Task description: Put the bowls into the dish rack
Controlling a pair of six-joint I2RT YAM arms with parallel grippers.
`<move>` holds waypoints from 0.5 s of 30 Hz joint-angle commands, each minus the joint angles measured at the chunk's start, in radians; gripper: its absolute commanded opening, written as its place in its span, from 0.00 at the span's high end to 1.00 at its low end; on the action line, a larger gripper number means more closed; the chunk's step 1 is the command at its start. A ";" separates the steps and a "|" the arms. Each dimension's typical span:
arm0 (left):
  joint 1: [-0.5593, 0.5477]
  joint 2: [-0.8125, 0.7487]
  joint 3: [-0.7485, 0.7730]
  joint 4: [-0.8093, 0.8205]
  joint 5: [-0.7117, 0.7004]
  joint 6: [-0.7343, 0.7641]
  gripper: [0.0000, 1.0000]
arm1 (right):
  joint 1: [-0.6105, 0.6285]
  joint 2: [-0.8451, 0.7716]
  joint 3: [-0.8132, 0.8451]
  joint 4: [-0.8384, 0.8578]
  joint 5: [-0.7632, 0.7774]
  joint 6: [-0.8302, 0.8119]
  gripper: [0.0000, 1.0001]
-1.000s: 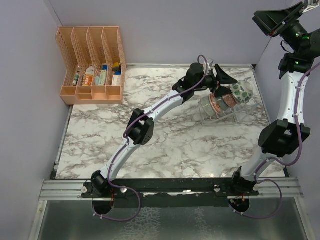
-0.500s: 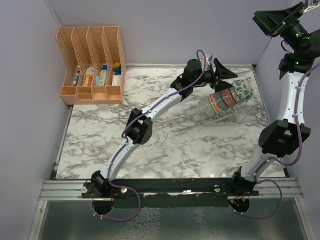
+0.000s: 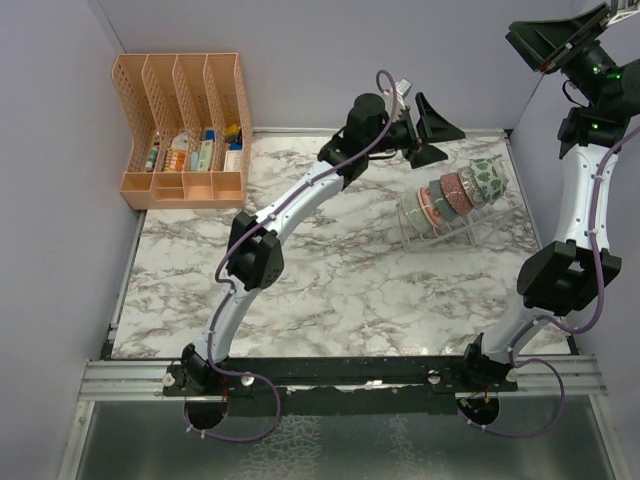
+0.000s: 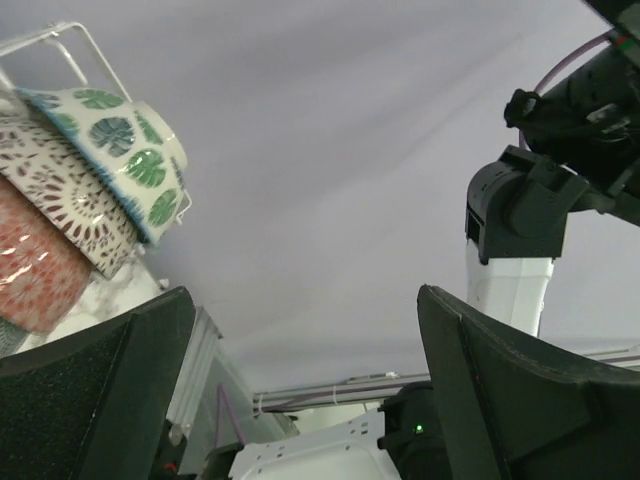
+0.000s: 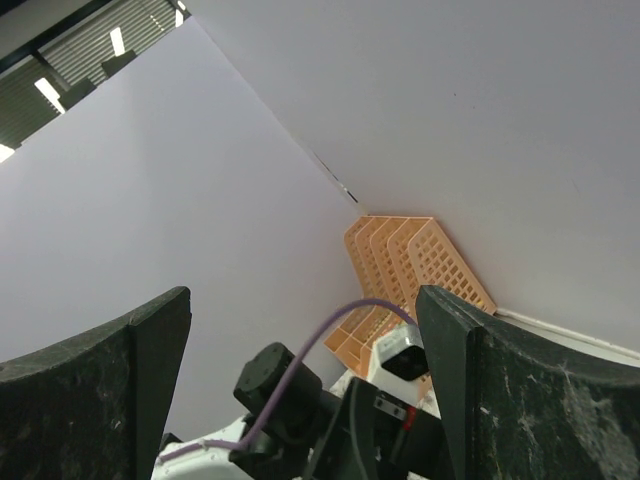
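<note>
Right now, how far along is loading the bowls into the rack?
Done: a row of bowls leans on edge in the rack; no loose bowl shows on the table. In hand: nothing; the left gripper hangs open and empty behind the rack, and the right gripper is raised, open and empty too. Left: apparently nothing, though I cannot count the bowls exactly.

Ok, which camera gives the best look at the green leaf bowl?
The left wrist view: the green-leaf bowl fills its upper left corner, with the leaves and blue rim sharp. The top external view shows it small, at the right end of the row in the dish rack. The right wrist view misses it.
</note>
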 commanded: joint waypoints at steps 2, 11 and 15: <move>0.062 -0.236 -0.140 -0.149 -0.004 0.246 0.01 | -0.006 -0.047 0.010 -0.027 -0.012 -0.024 0.05; 0.171 -0.446 -0.213 -0.609 -0.156 0.647 0.01 | -0.005 -0.070 0.002 -0.145 -0.014 -0.120 0.01; 0.219 -0.492 -0.186 -0.833 -0.336 0.769 0.01 | -0.005 -0.088 -0.028 -0.219 -0.012 -0.193 0.00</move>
